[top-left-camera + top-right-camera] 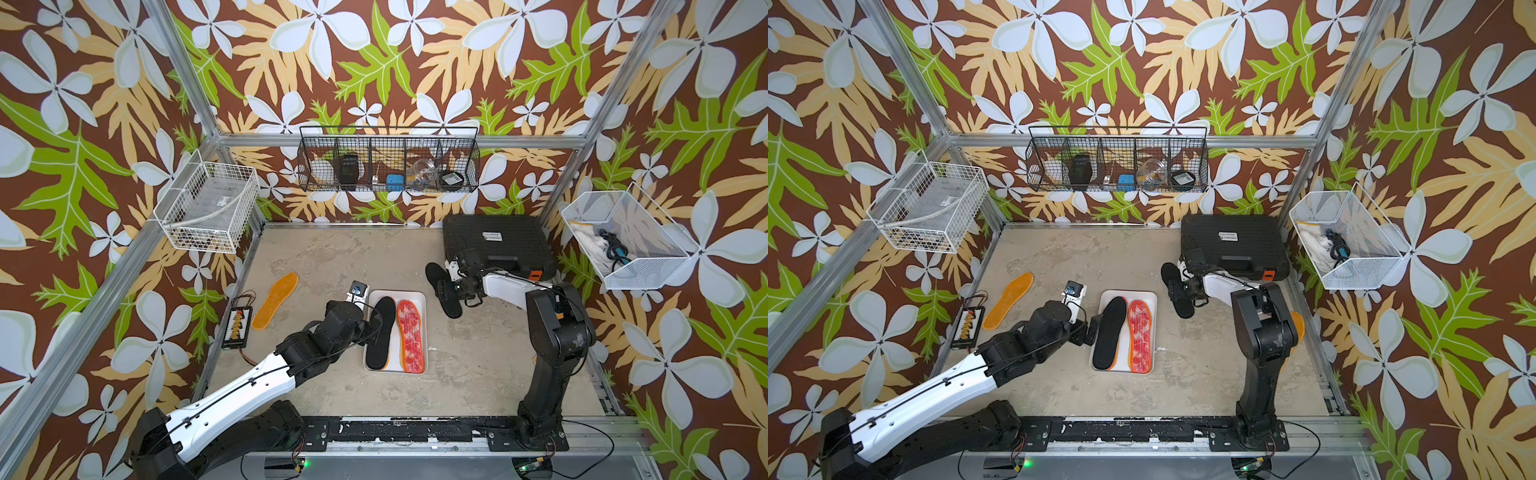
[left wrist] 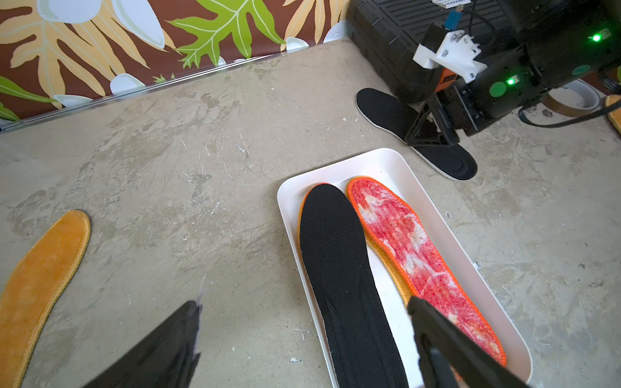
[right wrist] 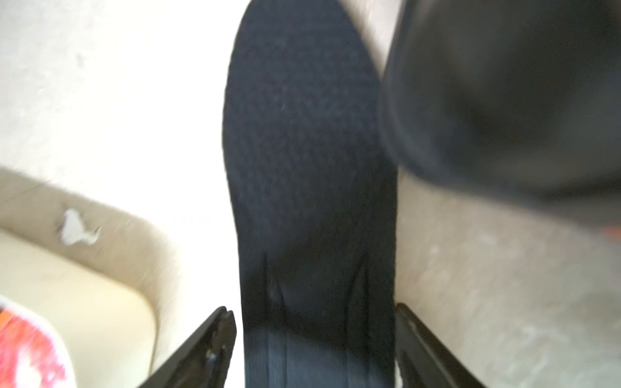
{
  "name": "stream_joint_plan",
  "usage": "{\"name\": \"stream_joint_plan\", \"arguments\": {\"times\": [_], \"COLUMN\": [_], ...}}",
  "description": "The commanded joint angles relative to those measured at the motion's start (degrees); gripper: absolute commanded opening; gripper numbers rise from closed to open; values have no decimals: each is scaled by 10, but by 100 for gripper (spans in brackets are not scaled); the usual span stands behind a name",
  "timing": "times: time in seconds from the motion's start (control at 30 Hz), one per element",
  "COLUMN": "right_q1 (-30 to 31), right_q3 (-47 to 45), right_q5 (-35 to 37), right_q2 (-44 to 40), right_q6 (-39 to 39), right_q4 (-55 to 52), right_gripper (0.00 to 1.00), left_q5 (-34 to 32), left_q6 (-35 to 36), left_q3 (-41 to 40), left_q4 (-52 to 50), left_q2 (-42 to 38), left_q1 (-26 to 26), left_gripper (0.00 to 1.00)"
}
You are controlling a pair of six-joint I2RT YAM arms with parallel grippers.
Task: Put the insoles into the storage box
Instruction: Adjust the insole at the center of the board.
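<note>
Looks down on a mottled grey counter (image 1: 332, 257) walled in flowered print.

Nearest, at lower centre in both top views, finds the storage box (image 1: 409, 296), set lengthwise. Holds a black insole (image 1: 382, 332) and a red-white insole (image 1: 410, 336) side by side, with orange rims of others peeping from beneath. Stacked flat, probably to save room.

At the box's left edge, places the left gripper (image 2: 304, 302), spread wide and empty, one finger over bare counter and one over the box.

Left of centre, shows one orange insole (image 1: 276, 301) flat on the counter, well apart from the box, not yet stored.

Right of centre and slightly higher, sets the right gripper (image 3: 312, 309) low over a second black insole (image 3: 309, 168), lying on the counter between box and black case (image 1: 498, 241). Straddles its width, a finger beside each long edge, apparently lining up a pinch across the narrow span. Not yet pinching, just short of contact.

Glimpses another orange insole (image 1: 1296, 326) behind the right arm (image 1: 1262, 332).

Farthest, toward the upper frame, shows wire baskets (image 1: 208, 212) hung on the walls.
</note>
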Motion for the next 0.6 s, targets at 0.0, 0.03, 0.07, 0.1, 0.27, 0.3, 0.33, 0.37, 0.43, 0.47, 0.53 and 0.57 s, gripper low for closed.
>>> {"name": "stream_joint_plan", "arguments": {"times": [0.0,0.03,0.07,0.1,0.27,0.3,0.33,0.37,0.43,0.47,0.53,0.57], "right_q1": [6,10,15,21,60,66,69,72,75,75,77,78], "right_q3": [-24,-29,-34,-37,-53,-51,-48,-43,-27,-18,-2,10], "right_q5": [-16,-10,4,19,91,96,102,113,118,119,118,120], "right_q2": [-17,-25,-33,-41,-66,-64,-60,-54,-43,-39,-33,-31], "right_q6": [24,25,27,31,42,41,43,46,46,48,50,53], "right_q4": [-51,-53,-57,-61,-75,-75,-77,-80,-85,-87,-91,-98], "right_gripper": [76,75,74,72,72,73,76,80,84,86,87,88], "left_q5": [-14,-15,-16,-16,-17,-17,-17,-17,-17,-17,-18,-19], "left_q6": [-4,-3,-3,-3,-4,-4,-4,-4,-4,-6,-7,-8], "left_q3": [1,1,2,2,2,2,2,1,1,1,1,0], "left_q4": [-8,-8,-9,-9,-10,-11,-11,-11,-11,-11,-12,-13], "left_q2": [0,1,1,0,1,1,1,1,1,2,2,2], "left_q1": [0,0,0,0,0,0,0,0,0,0,0,0], "left_gripper": [100,100,100,100,100,100,100,100,100,100,100,100]}}
